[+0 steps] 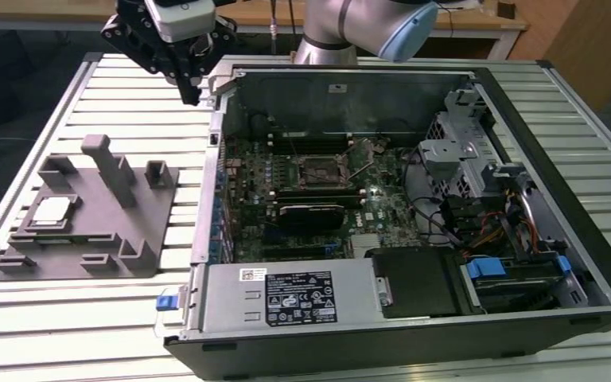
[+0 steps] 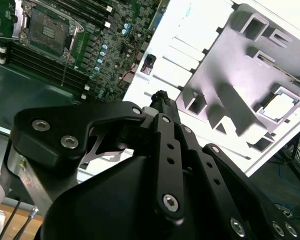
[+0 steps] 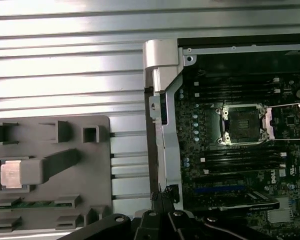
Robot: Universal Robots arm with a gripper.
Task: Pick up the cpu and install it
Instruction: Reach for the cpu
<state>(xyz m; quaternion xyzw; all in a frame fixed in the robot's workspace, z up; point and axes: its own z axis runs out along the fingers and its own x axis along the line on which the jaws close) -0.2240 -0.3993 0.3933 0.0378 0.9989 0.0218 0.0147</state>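
Empty end effector [image 1: 190, 97], fingers narrow, hovers near the case [image 1: 220, 107] corner, well apart from the cpu [image 1: 53, 208] in its grey tray [image 1: 146, 232]; picking well likely needs a level, centred edge grip.

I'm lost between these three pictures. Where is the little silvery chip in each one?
Exterior view: chip at the exterior view's left, in the grey tray.
First wrist view: chip in the grey tray's square pocket.
Second wrist view: chip in the same pocket.
Shared landmark: the tray's tall post.
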